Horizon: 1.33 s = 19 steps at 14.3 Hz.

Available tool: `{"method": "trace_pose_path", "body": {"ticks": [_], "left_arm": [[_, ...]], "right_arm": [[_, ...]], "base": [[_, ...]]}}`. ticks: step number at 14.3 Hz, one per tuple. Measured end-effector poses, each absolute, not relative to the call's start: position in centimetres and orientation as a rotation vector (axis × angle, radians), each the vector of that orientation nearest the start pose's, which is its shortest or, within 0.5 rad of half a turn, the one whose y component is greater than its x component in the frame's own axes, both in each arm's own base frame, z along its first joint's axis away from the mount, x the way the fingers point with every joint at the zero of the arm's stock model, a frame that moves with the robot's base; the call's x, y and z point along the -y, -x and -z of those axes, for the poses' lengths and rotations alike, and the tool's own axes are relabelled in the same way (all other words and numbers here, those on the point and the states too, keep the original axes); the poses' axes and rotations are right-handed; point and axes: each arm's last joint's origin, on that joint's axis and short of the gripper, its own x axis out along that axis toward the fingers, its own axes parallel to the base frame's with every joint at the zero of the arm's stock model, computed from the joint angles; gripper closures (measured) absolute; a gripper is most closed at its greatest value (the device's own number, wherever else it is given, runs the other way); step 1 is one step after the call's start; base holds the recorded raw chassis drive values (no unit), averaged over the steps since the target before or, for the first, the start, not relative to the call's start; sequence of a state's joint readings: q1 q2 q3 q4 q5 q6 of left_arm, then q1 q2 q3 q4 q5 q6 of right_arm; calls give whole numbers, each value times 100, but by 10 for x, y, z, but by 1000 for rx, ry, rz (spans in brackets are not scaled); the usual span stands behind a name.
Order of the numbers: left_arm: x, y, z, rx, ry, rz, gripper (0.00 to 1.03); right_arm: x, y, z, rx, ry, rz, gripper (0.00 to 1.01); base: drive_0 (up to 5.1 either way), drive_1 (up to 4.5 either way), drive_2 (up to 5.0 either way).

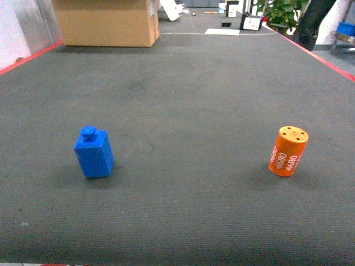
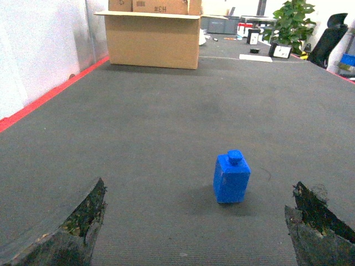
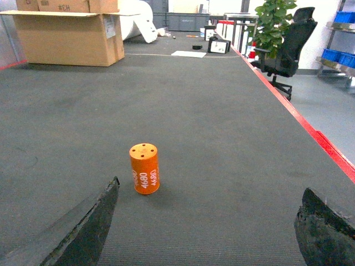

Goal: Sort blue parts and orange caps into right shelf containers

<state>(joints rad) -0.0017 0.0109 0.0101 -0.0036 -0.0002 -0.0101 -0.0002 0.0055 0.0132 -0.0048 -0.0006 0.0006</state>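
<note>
Standing upright on mat (image 1: 183,100): blue part (image 1: 94,152), orange cap (image 1: 288,151), well apart; both jaws wide open, empty.

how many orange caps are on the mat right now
1. The orange cap stands upright on the right side of the grey mat, apart from the blue part on the left.

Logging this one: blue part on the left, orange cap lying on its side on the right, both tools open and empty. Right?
Not quite: the orange cap stands upright, holes on top, as the head view shows. The blue part is on the left, and both tools are open and empty.
</note>
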Motion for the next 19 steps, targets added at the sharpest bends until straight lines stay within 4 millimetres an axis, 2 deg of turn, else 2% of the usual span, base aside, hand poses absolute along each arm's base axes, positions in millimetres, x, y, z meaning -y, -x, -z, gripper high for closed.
{"method": "trace_pose_path", "body": {"ticks": [6, 7, 9, 10, 12, 13, 14, 15, 16, 19], "left_arm": [[0, -98, -166, -4, 10, 2, 5], [0, -98, -164, -34, 13, -29, 5], [8, -109, -167, -75, 3, -148, 5], [8, -118, -176, -43, 8, -188, 5], [18, -157, -207, 26, 24, -80, 5], [25, -187, -214, 3, 20, -8, 5], [30, -219, -210, -82, 9, 38, 5], [34, -244, -202, -174, 0, 70, 5], [37, -259, -197, -233, -3, 99, 5], [48, -296, -194, -291, -18, 123, 5]], "right_arm": [[0, -97, -167, 3, -1, 0, 3], [-1, -98, -164, -74, 4, 58, 3], [-6, -108, -162, -129, -6, 126, 3], [-3, -116, -172, -79, -47, 160, 3], [-7, -150, -197, -15, -81, 88, 3], [-10, -177, -207, -16, -79, 46, 3], [-14, -207, -211, -65, -71, 5, 3], [-16, -229, -205, -141, -64, -21, 3], [-17, -242, -198, -194, -51, -24, 3], [-18, -266, -184, -279, -36, -30, 3]], "base": [[0, 0, 0], [0, 0, 0], [0, 0, 0], [0, 0, 0], [0, 0, 0], [0, 0, 0], [0, 0, 0], [0, 0, 0], [0, 0, 0], [0, 0, 0]]}}
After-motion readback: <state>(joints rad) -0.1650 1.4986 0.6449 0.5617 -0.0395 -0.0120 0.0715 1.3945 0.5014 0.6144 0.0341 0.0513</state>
